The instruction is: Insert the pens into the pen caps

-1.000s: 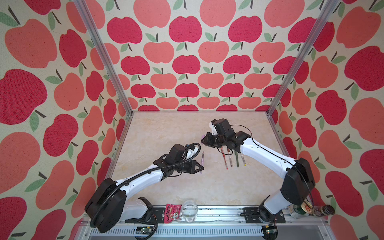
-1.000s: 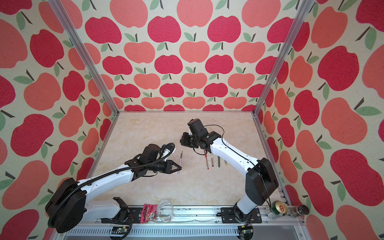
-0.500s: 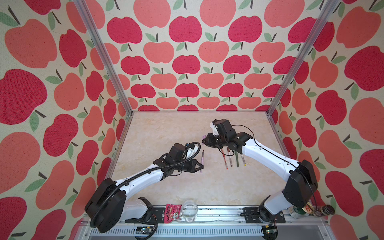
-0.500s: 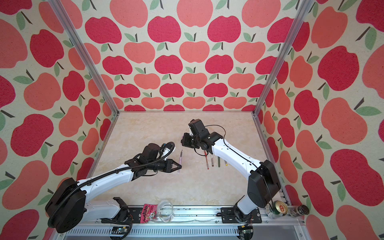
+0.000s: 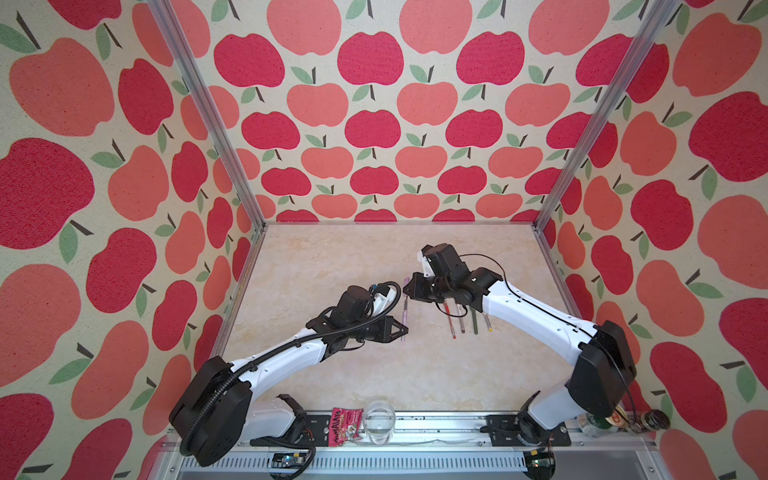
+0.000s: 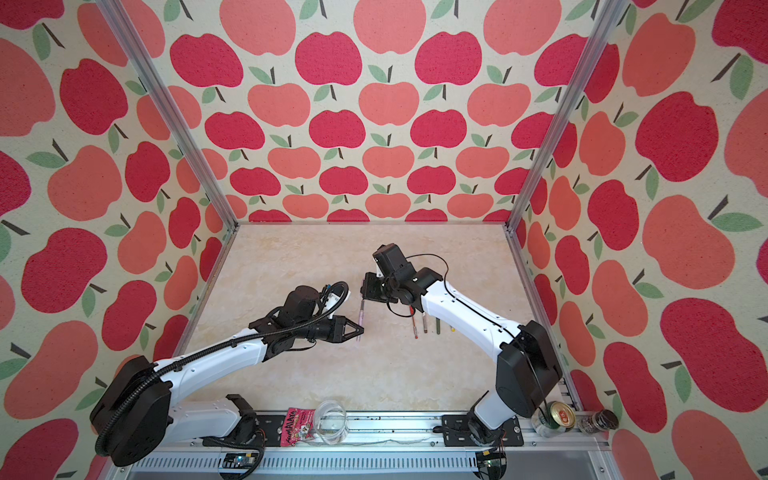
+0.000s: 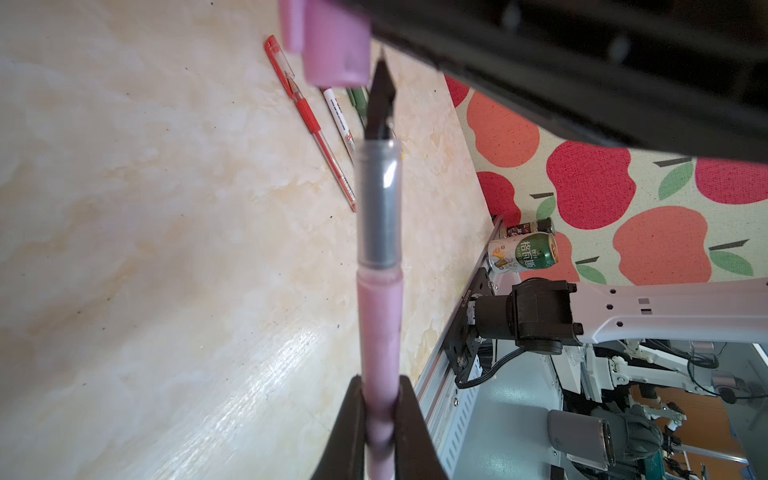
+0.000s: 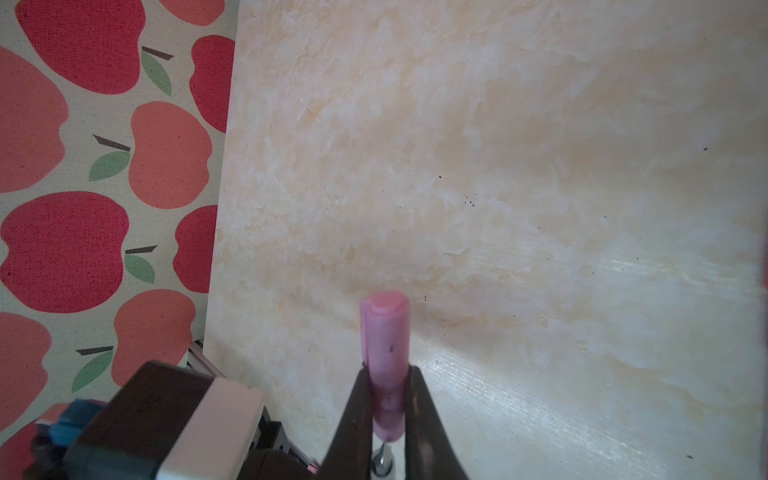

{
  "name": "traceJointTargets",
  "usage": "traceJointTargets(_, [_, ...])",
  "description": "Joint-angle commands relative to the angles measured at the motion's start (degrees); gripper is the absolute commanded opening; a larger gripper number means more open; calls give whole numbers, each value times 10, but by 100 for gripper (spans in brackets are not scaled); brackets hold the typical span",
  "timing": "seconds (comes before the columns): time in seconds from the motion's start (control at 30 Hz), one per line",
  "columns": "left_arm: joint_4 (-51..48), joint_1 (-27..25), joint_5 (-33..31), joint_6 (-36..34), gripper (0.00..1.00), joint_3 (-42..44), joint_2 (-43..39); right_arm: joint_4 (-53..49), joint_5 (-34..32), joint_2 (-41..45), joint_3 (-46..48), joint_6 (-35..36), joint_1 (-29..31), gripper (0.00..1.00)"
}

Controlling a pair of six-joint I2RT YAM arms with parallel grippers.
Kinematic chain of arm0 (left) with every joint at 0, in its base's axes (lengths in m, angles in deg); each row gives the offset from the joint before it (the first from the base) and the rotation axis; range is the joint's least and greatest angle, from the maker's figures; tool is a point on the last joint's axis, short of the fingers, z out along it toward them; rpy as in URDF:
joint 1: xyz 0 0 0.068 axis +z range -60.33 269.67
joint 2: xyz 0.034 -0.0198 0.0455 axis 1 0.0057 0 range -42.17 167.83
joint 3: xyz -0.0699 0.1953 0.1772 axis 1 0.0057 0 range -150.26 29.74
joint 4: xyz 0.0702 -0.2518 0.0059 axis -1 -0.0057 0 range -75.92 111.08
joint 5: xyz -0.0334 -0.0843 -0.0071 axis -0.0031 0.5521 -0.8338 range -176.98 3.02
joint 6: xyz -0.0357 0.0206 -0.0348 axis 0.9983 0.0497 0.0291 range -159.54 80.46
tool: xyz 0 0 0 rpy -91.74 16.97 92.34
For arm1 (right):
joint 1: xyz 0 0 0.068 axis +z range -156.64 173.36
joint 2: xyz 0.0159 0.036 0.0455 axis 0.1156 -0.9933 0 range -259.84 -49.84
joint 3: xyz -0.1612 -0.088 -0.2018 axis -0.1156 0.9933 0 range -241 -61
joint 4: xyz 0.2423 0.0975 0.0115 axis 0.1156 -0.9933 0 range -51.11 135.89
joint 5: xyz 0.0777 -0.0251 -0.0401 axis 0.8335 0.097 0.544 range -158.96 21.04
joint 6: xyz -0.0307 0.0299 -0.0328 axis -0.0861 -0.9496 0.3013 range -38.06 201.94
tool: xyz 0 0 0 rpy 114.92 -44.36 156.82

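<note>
two robot arms meet over a pale marbled desk (image 5: 332, 270) walled in by apple-print fabric. near the centre of both top views, the left fingers (image 5: 395, 330) are closed tight on the rear end of a lilac-pink pen (image 5: 405, 313). the pen's dark nib points toward the top of the frame. just above it in the frame, the right fingers (image 5: 413, 289) pinch a short pink cap (image 8: 384, 345) around its middle. the left wrist view shows the nib tip right beside the cap's open end, not seated inside. right of centre, four more pens lie side by side on the desk, their upper ends hidden under the right arm: a red pen (image 5: 450, 322), a white pen (image 5: 460, 319), a dark green pen (image 5: 474, 322) and a fourth pen (image 5: 487, 322) too small to make out. a snack packet (image 5: 346, 419) and a clear glass (image 5: 379, 419) sit on the rail at the bottom edge.
</note>
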Motion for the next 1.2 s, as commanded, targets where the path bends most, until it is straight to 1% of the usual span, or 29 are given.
traceJointTargets(0.0, [13,0,-10,0,0,-1,-12,-13,-13,19,9,13,3,9])
traceJointTargets(0.33, [17,2,-2,3,0,4,-9,-19,-32,41,4,19,-7,9])
traceJointTargets(0.47, [17,2,-3,3,0,4,-9,-24,-29,40,-7,24,-10,9])
traceJointTargets(0.73, [18,2,-5,3,0,4,-10,-16,-11,30,8,15,-3,9])
traceJointTargets(1.17, [21,2,-7,5,0,9,-12,-8,-3,19,5,14,9,9])
